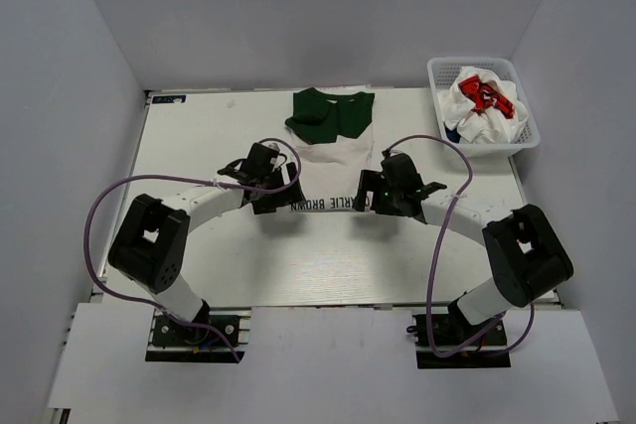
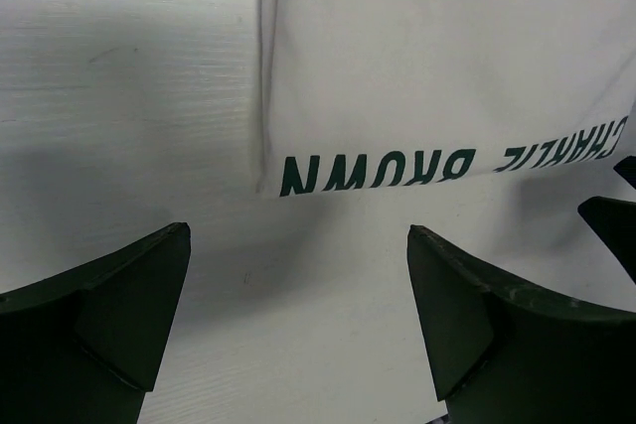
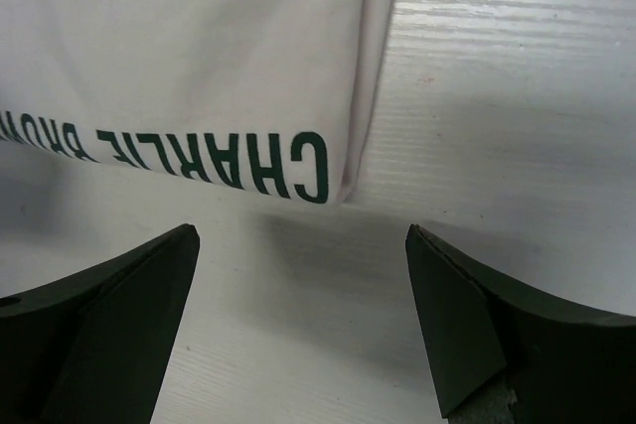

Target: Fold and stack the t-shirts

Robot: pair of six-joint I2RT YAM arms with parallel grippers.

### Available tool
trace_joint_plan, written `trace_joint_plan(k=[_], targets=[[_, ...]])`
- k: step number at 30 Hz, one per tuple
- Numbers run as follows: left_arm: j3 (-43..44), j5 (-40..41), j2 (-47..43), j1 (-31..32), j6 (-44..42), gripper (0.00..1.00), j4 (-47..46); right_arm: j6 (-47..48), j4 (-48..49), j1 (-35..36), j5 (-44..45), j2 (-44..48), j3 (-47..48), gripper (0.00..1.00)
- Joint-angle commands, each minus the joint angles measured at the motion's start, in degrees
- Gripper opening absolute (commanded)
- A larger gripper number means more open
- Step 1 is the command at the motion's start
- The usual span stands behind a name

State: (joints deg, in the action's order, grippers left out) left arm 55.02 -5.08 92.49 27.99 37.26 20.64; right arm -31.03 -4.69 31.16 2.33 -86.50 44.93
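Folded white-and-dark-green cloth t-shirt (image 1: 334,151) lay mid-table on the white table (image 1: 199,245).
Its long axis ran near to far, green collar end toward the far edge, lettered hem toward the arms; left gripper (image 2: 298,235) and right gripper (image 3: 303,235) stood wide open, empty, by the hem's corners.

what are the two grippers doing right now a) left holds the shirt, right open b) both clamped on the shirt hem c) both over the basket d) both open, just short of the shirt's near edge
d: the left gripper and right gripper both gape over the table, the lettered shirt lying just beyond, untouched.
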Motion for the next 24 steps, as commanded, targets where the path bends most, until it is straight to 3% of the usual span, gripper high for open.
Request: trace_joint_plan(k=[1, 5, 12, 15, 17, 18, 19, 20, 22, 24], targets=[[-0.80, -3.97, 0.23, 0.31, -0.60, 1.00, -4.91, 1.23, 6.42, -0.57, -3.73, -0.33, -0.27, 0.90], [-0.80, -4.49, 3.57, 0.31, -1.21, 1.00, -5.97, 1.67, 8.11, -1.10, -5.83, -1.91, -0.19, 0.90], [-0.79, -6.78, 7.36, 0.31, -0.70, 0.75, -7.37, 1.15, 10.04, -1.45, -7.51, -4.55, -0.28, 0.88], [-0.80, -8.45, 8.58, 0.31, -0.69, 0.54, -8.51, -0.17, 10.57, -1.54, -7.69, -6.05, -0.54, 0.82], [-0.80, -8.45, 9.20, 0.84, -0.69, 0.39, -8.51, -0.79, 10.84, -1.54, -7.69, -6.40, -0.98, 0.66], [-0.80, -8.45, 9.72, 0.84, -0.69, 0.32, -8.51, -1.14, 10.41, -1.54, -7.34, -6.40, -0.98, 0.53], [-0.80, -8.45, 10.25, 0.84, -0.69, 0.23, -8.51, -1.66, 10.23, -1.62, -5.86, -6.05, -1.07, 0.25], [-0.80, -8.98, 10.26, 0.84, -0.69, 0.00, -9.12, -1.84, 10.31, -1.54, -5.58, -6.14, -1.16, 0.16], [-0.80, -8.98, 10.78, 0.84, -0.69, 0.00, -9.13, -2.02, 10.05, -1.54, -5.14, -5.00, -1.68, 0.00], [-1.32, -8.98, 9.91, 0.84, -0.17, 0.00, -9.83, -1.85, 10.49, -1.45, -4.96, -3.69, -2.56, 0.00]])
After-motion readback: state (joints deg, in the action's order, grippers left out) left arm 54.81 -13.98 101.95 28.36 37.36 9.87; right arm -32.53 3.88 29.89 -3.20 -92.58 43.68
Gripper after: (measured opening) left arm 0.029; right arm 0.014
